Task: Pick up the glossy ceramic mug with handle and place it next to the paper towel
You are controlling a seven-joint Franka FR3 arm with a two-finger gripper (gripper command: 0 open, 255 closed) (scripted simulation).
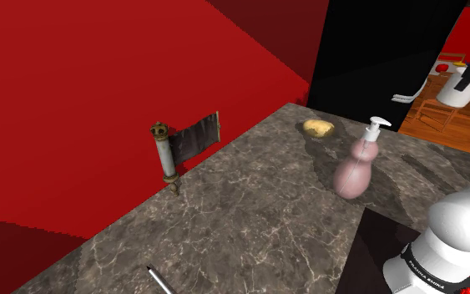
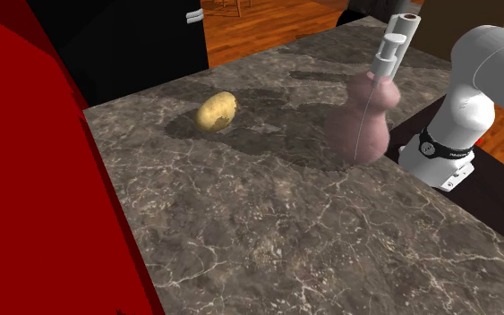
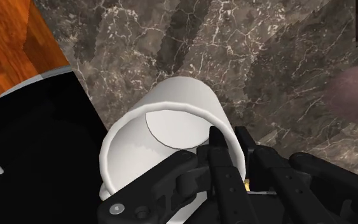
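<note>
Your gripper (image 3: pixel 228 137) is clamped on the rim of the smooth, white, cylindrical mug (image 3: pixel 171 114), at the shoulder view's upper right. Beneath it lies the veined, dark marble worktop (image 3: pixel 266 57).

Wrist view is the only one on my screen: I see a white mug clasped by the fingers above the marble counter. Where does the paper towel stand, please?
Observer: The paper towel stands upright on the counter, behind the soap dispenser, at the second exterior view's upper right.
Operator: And where is the mug from there?
Observer: The mug, in the gripper, hangs at the shoulder view's upper right, on the same side of the counter as the towel.
Operator: Does anything lie on that side of the counter?
Observer: A yellowish potato lies near the counter's far end.
</note>
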